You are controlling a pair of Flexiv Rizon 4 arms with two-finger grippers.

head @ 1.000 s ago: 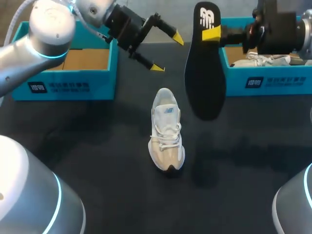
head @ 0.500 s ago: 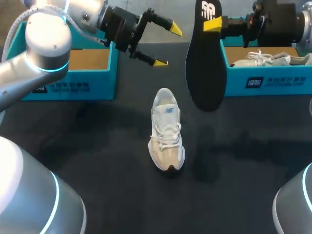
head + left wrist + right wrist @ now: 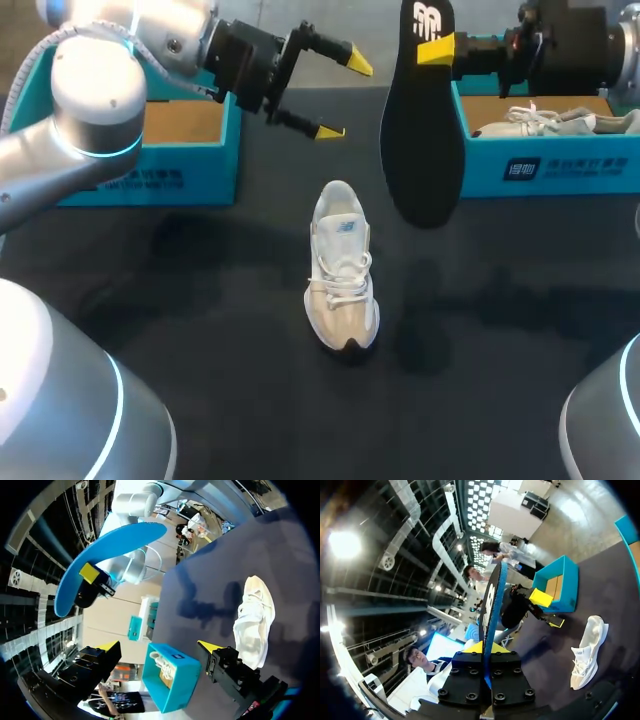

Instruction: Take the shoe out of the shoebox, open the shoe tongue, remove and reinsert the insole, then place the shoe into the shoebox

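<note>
The dark table (image 3: 200, 330) lay under both arms, and nearest my side of it stood the shoe (image 3: 342, 280), upright on its sole about the middle, toe towards me and heel away, with nothing touching it. The laces looked still threaded across the tongue.

Just beyond the shoe and to its right, the insole (image 3: 420, 130) hung in the air, dark face towards the head camera, its lower end well clear of the table and beside the shoe, not over it. The right gripper (image 3: 432, 48) pinched it by the upper end alone; the right wrist view showed it edge-on between the two fingers.

The left gripper (image 3: 346, 97) hovered past the shoe's heel with its fingers spread wide and nothing between them.

At the far edge sat the left shoebox (image 3: 130, 170), which seemed empty inside, and the right shoebox (image 3: 560, 165), which held another shoe (image 3: 540, 120).

The insole seemed ready to go back in, and that looked risky. Held at one end only, it could swing, bend or slip in the pinch and miss the opening. With nothing steadying the shoe, a push from the insole could tip it or slide it away. If the tongue and laces sat too close, the tip could catch and buckle
</note>
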